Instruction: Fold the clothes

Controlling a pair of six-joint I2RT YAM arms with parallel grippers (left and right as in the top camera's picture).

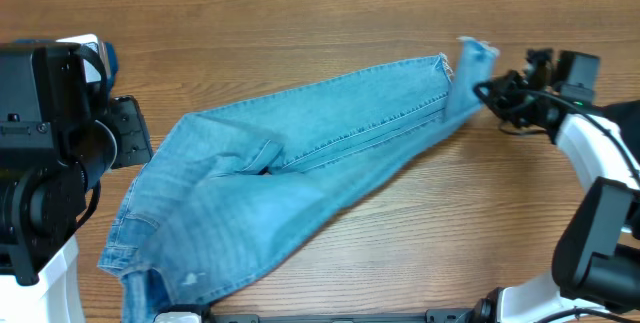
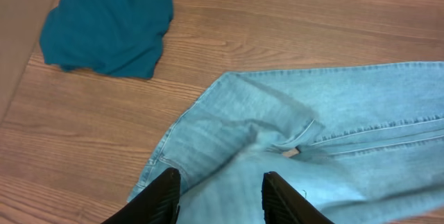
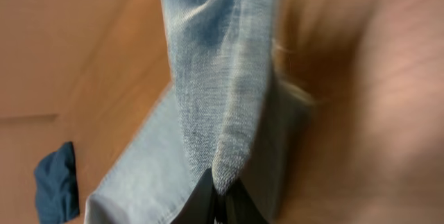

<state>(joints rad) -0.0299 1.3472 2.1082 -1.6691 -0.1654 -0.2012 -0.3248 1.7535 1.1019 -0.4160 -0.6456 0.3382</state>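
Jeans (image 1: 300,183): pale-blue denim, spread on a diagonal across the middle of the wooden desk (image 1: 330,23). The waistband (image 1: 118,253) end lies toward the left arm. The legs lie side by side and run off toward the right arm. The cloth is rumpled around the seat, and the long seams run fairly straight down the legs.

Right gripper (image 1: 482,93): at the leg end of the jeans, pressed together on a fold of denim. In the right wrist view the fold rises straight out of the closed jaws and the weave is sharp up close. The frayed hem (image 1: 478,53) stands up off the desk just beside this gripper, higher than the leg behind it. The rest of the jeans lies flat on the wood.

Left gripper (image 2: 218,189): over the waist end of the jeans, with its fingers (image 2: 165,195) spread. Denim shows in the gap between them and nothing is clamped. The tips are well clear of the cloth.

Blue garment (image 2: 104,26): a soft crumpled heap on the desk, well apart from the jeans. It sits out past the waistband corner, on the side near the left gripper. The right wrist view catches it as a small dark-blue lump (image 3: 55,182) beyond the far end of the jeans, not touching them.
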